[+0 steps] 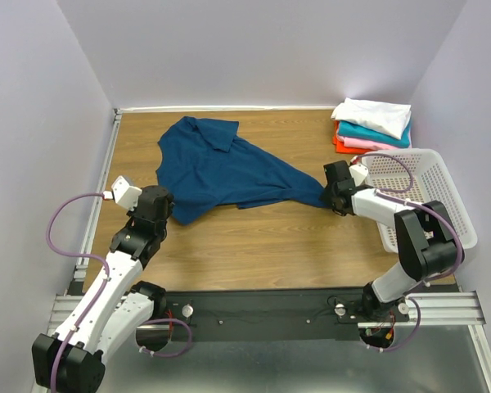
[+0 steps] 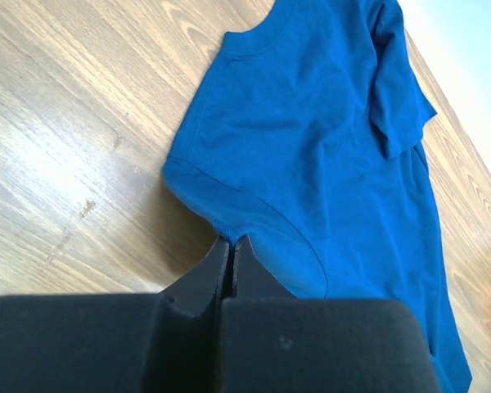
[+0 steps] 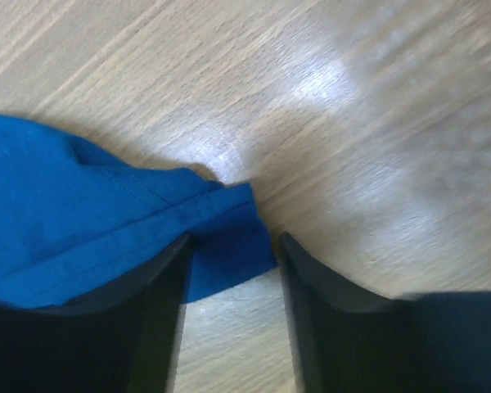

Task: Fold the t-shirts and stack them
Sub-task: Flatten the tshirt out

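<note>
A navy blue t-shirt (image 1: pixel 221 168) lies crumpled on the wooden table, its bottom drawn out to the right in a narrow tail. My left gripper (image 1: pixel 167 214) is at the shirt's lower left corner. In the left wrist view it (image 2: pixel 231 242) is shut, its tips pinching the sleeve hem of the blue t-shirt (image 2: pixel 311 139). My right gripper (image 1: pixel 332 196) is at the tail's end. In the right wrist view it (image 3: pixel 233 246) stands open, with a hemmed corner of the shirt (image 3: pixel 229 233) lying between its fingers on the wood and a gap on the right side.
Folded t-shirts (image 1: pixel 372 123) are stacked at the back right, white on top, then teal, pink and orange-red. A white perforated basket (image 1: pixel 430 192) stands at the right edge beside my right arm. Purple walls close in the table on three sides.
</note>
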You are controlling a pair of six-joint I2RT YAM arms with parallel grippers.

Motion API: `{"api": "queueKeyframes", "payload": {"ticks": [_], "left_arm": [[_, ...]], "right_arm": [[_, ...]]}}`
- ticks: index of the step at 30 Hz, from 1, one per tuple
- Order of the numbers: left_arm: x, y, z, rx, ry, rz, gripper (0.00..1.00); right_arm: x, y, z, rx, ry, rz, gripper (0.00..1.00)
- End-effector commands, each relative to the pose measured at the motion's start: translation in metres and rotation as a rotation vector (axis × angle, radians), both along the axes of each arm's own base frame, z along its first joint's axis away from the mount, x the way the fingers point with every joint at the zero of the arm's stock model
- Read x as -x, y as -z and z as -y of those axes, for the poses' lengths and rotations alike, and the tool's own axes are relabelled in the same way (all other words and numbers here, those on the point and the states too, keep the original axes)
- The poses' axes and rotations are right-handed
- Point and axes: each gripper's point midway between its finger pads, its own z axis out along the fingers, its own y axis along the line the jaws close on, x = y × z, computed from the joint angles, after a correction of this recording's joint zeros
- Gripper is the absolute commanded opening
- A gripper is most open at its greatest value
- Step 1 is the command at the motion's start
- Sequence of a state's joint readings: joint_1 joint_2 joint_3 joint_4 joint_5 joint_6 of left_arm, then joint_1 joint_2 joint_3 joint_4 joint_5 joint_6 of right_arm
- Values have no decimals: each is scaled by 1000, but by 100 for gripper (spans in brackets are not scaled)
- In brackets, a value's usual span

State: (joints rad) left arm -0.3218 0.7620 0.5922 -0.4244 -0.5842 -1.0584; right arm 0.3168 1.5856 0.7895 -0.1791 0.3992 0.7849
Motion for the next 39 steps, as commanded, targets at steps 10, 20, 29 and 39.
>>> {"api": "queueKeyframes", "payload": {"ticks": [10, 20, 29, 39], "left_arm": [[-3, -12, -7, -18, -22, 46, 0], [2, -153, -17, 75, -73, 405, 0], [87, -353, -45, 29, -35, 870, 0], [212, -518, -34, -109, 221, 1326, 0]], "right_arm": [[-4, -13, -4, 0, -58, 16, 1], [-17, -159, -9, -9, -186, 389, 1], [41, -400, -14, -68, -365, 951, 1], [165, -548, 5, -88, -469, 1320, 1]]}}
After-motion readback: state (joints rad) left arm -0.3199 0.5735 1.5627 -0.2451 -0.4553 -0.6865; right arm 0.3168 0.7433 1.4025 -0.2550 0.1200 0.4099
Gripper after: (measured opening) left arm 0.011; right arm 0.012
